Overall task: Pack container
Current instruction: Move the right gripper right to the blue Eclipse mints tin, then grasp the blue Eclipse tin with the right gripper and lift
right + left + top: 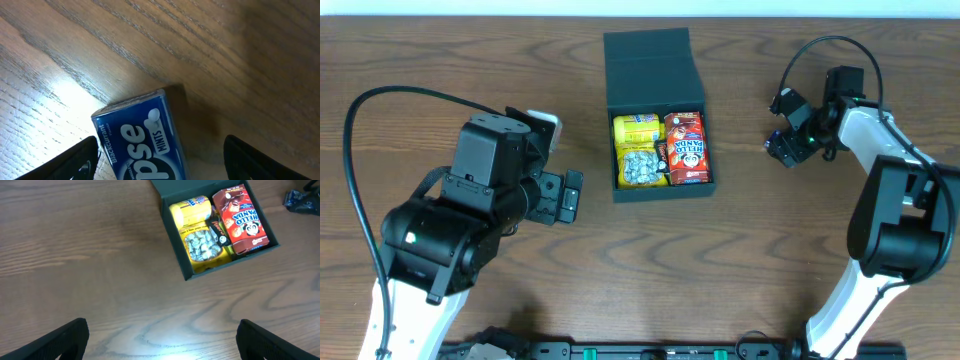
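Note:
The container (653, 68) is a matte black box at the table's middle back, with its flap lid open and lying back. Inside are yellow packets (637, 128), a bag of silver-wrapped sweets (642, 165) and a red Hello Panda box (687, 148). The container also shows in the left wrist view (172, 237). My left gripper (570, 195) (162, 345) is open and empty over bare table, to the left of the box. My right gripper (782, 148) (162, 162) is open, to the right of the box. It straddles a blue mints packet (142, 142) that lies on the table.
The wooden table (740, 260) extends around the box. The black cables of both arms loop above the table at left (380, 100) and right (820, 45). Nothing else lies on the table.

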You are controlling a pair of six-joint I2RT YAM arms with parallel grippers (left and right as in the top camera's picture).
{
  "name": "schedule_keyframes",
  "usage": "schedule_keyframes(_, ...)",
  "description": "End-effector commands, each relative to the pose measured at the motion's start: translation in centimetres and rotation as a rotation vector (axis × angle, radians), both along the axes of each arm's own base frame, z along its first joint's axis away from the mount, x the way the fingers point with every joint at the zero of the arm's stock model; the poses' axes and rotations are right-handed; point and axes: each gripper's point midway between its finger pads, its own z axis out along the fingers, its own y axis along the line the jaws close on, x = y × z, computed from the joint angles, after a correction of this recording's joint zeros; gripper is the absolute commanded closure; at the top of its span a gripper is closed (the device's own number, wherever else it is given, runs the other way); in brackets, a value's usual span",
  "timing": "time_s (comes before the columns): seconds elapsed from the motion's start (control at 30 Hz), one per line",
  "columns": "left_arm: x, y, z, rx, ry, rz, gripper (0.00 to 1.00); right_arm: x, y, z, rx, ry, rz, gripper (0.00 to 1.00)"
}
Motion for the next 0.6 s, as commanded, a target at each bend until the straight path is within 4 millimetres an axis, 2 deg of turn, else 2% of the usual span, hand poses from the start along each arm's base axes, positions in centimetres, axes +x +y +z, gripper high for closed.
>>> schedule_keyframes(0.0,0.0,0.1,0.6,-0.003,-0.014,0.0,0.05,0.1,-0.2,-0.2,-0.007,0.002,0.007,0.21)
schedule_keyframes(0.33,0.0,0.1,0.5,-0.002,-0.014,0.0,0.05,0.0,0.1,-0.7,-0.049,0.016,0.018,0.21)
schedule_keyframes(0.57,0.0,0.1,0.5,-0.002,-0.014,0.0,0.05,-0.1,0.5,-1.5,-0.039,0.037,0.002,0.29)
